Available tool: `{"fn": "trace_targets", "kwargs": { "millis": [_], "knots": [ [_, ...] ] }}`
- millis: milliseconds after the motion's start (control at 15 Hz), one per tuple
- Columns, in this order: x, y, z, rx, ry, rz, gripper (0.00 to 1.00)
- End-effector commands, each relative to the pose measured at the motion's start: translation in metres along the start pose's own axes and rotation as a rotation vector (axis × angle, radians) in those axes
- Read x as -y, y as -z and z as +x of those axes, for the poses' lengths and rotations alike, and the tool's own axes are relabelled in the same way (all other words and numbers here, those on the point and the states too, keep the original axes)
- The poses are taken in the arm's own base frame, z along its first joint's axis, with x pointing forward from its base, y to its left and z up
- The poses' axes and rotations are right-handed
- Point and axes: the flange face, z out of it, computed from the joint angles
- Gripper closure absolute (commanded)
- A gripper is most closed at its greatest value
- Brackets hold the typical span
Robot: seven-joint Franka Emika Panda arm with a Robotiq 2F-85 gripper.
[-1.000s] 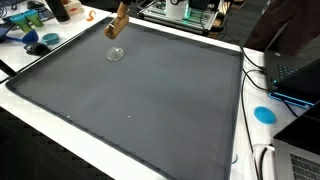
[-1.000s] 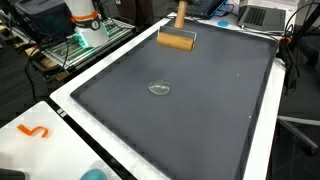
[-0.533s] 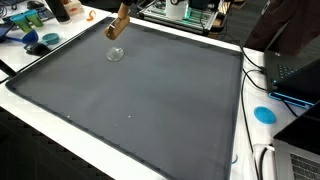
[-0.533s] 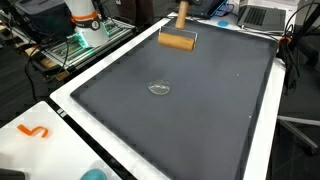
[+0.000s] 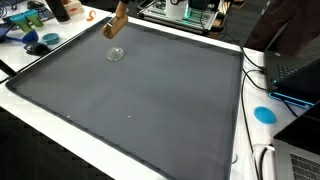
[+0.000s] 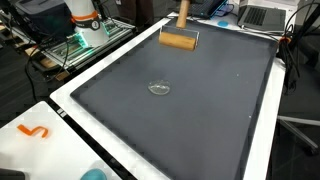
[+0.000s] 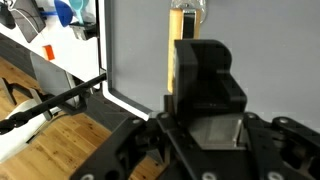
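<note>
The dark mat lies open nearly throughout; only a glass dish (near the wooden roller) interrupts it.

Grey mat on white tbl; blue disc, orange squiggle (poss. a hook), laptop at edges

Standing here, I can read no lettering, label, brand or number on the wooden roller or the grey mat below it.

Matt grey mat, pale wooden roller, glossy clear lid.
</note>
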Motion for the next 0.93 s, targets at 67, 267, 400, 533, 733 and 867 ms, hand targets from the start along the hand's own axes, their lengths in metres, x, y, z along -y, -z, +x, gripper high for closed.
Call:
{"fn": "trace_targets", "kwargs": {
  "millis": [67,267,400,533,733,867],
  "knots": [
    [-0.003,0.000,-0.001,0.037,-0.003,0.002,0.76],
    [-0.002,-0.003,-0.003,0.066,-0.003,0.014,0.76],
    [-0.001,-0.005,-0.005,0.087,-0.003,0.022,0.76],
    [0.000,-0.006,-0.006,0.105,-0.003,0.031,0.76],
    [0.000,-0.007,-0.009,0.129,-0.003,0.038,0.76],
    [0.000,-0.008,-0.010,0.147,-0.004,0.039,0.76]
  ]
}}
